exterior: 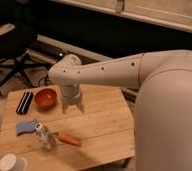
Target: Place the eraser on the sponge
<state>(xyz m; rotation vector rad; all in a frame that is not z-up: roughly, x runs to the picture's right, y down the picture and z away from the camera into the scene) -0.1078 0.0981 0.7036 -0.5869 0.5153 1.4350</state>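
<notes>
The eraser (24,102), a long black block with pale stripes, lies at the far left of the wooden table (104,125), just left of the red bowl (45,98). The blue-grey sponge (26,127) lies flat nearer the front left, below the eraser. My gripper (72,107) hangs from the white arm over the table's middle back, right of the bowl and well apart from both eraser and sponge. Nothing shows in it.
A clear plastic bottle (44,135) stands beside the sponge, with an orange carrot (69,139) to its right. A white cup (11,162) sits at the front left corner. A black office chair (11,55) stands behind the table on the left.
</notes>
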